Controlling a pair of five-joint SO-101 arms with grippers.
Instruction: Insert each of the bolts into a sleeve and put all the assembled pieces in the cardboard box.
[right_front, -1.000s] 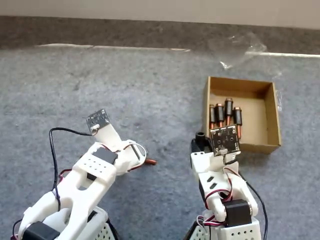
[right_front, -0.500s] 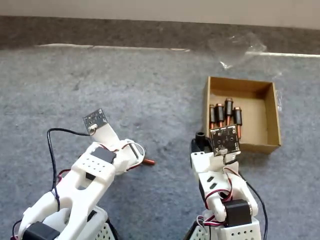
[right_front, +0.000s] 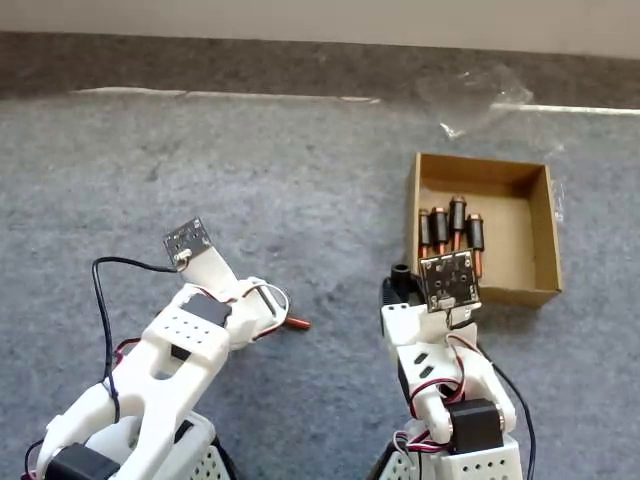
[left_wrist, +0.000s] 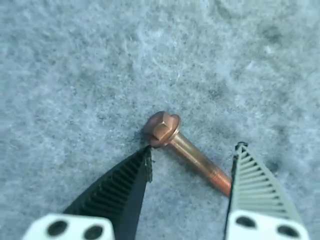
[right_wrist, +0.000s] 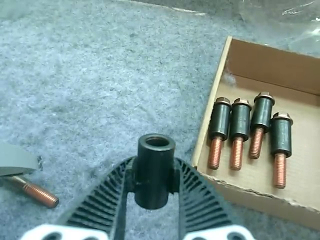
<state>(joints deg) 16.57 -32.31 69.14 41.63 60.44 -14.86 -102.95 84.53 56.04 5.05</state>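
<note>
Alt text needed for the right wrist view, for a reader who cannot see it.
The right gripper is shut on a black sleeve, over a grey mat. Beside it, a cardboard box holds four bolts already in sleeves, and a loose bolt lies on the mat.

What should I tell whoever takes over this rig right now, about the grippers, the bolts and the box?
Left gripper: open, low over the table, straddling a loose bolt that lies flat, not gripped.
Right gripper: shut on a black sleeve, held upright with its bore up, beside the cardboard box.
Done: four assembled pieces lie in the box.
Left: grip the bolt, insert it into the sleeve, box that piece.
</note>
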